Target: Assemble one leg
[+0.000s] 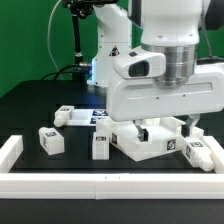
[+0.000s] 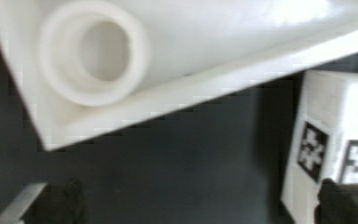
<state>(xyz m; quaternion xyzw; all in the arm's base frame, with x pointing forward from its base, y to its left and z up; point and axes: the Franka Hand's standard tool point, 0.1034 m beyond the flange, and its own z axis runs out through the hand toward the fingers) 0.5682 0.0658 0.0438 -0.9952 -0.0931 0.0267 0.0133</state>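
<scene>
**Exterior and wrist views, one moment.** The leg (image 1: 197, 152) lies on the dark surface (image 1: 30, 105) at the exterior view's near right. You see a black-and-white tag on its near face. It sits just beside the right corner of the large white tray-like part (image 1: 148, 145).

The wrist view shows a tagged leg (image 2: 341, 130) close up, parted from the edge of the tray-like part (image 2: 211, 70) by a strip of dark surface. You cannot tell for certain that it is the same block. A round socket (image 2: 91, 50) is sunk into the tray-like part near that edge.

The end effector (image 1: 163, 127) hangs low over the tray-like part, just to the left of the leg. Its fingers are spread wide. In the wrist view, one fingertip (image 2: 25, 203) shows at the bottom left corner of the frame and the other at the bottom right corner. Only bare surface lies between them (image 2: 185, 205), and they pinch nothing.

Further out, toward the exterior view's left:
- An upright leg (image 1: 100, 146) stands near the left edge of the tray-like part.
- A tilted leg (image 1: 50, 140) lies well apart from the upright leg, further left.
- A far leg lies behind these two.

A white rail (image 1: 60, 183) borders the near side of the surface and turns along its left side. The white arm (image 1: 165, 55) fills the upper right of the exterior view.
</scene>
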